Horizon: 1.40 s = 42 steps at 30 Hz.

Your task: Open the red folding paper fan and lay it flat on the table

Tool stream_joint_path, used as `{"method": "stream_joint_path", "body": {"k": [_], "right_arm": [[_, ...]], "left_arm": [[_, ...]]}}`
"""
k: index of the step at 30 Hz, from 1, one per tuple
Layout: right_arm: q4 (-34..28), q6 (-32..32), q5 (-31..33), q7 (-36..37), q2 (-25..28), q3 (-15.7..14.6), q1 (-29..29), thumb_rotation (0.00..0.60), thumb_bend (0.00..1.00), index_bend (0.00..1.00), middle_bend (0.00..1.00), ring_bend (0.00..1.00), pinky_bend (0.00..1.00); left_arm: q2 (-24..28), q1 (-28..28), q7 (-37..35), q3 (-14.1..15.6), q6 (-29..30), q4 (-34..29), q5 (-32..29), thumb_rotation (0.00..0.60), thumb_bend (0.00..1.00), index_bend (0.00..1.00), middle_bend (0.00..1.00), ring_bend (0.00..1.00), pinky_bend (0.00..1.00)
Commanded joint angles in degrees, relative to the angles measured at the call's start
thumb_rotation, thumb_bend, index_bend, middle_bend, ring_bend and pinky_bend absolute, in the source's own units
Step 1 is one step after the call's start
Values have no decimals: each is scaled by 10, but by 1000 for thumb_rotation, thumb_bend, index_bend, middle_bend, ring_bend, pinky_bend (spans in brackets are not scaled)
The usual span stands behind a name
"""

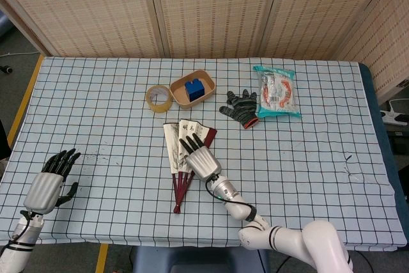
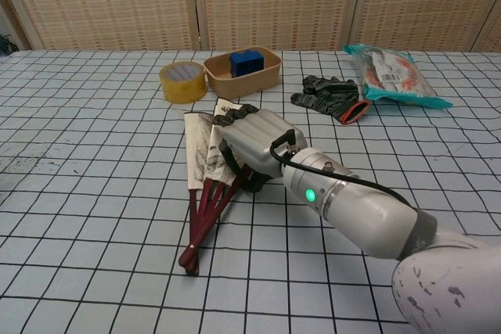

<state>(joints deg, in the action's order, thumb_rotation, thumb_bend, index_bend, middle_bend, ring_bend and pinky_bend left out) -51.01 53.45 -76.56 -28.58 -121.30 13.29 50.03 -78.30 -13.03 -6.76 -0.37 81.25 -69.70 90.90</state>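
The red folding fan (image 1: 172, 150) lies on the checked tablecloth, partly spread, its red ribs meeting at a pivot near the front and its printed paper leaves pointing away. In the chest view the fan (image 2: 199, 152) shows the same narrow spread. My right hand (image 1: 198, 156) lies on top of the fan's right half, fingers partly closed and pressing down on the paper; its fingertips (image 2: 227, 121) curl onto the leaves. My left hand (image 1: 50, 180) hovers at the table's front left corner, fingers apart, holding nothing, far from the fan.
Behind the fan stand a yellow tape roll (image 1: 158, 98) and a paper bowl (image 1: 203, 80) with a blue block in it. A dark work glove (image 1: 241, 108) and a sealed snack packet (image 1: 276, 92) lie at the back right.
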Motion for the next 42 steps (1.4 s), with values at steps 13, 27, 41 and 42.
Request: {"method": "stream_joint_path", "body": {"k": [13, 27, 41, 42], "right_arm": [[-188, -28, 74, 31, 91, 41, -16, 600, 369, 723, 92, 0, 0], [-377, -28, 249, -9, 162, 110, 2, 600, 386, 754, 108, 0, 0], [-404, 63, 267, 3, 113, 145, 51, 600, 387, 763, 108, 0, 0], [-402, 64, 272, 3, 108, 146, 55, 600, 387, 764, 108, 0, 0]], "left_arm": [[13, -5, -83, 15, 3, -6, 23, 600, 660, 200, 0, 0, 147], [-8, -13, -206, 14, -12, 34, 6, 600, 475, 266, 10, 0, 145], [-148, -43, -506, -69, 48, 24, -28, 600, 469, 320, 0, 0, 156], [-153, -46, -505, -72, 45, 19, -31, 600, 468, 334, 0, 0, 157]]}}
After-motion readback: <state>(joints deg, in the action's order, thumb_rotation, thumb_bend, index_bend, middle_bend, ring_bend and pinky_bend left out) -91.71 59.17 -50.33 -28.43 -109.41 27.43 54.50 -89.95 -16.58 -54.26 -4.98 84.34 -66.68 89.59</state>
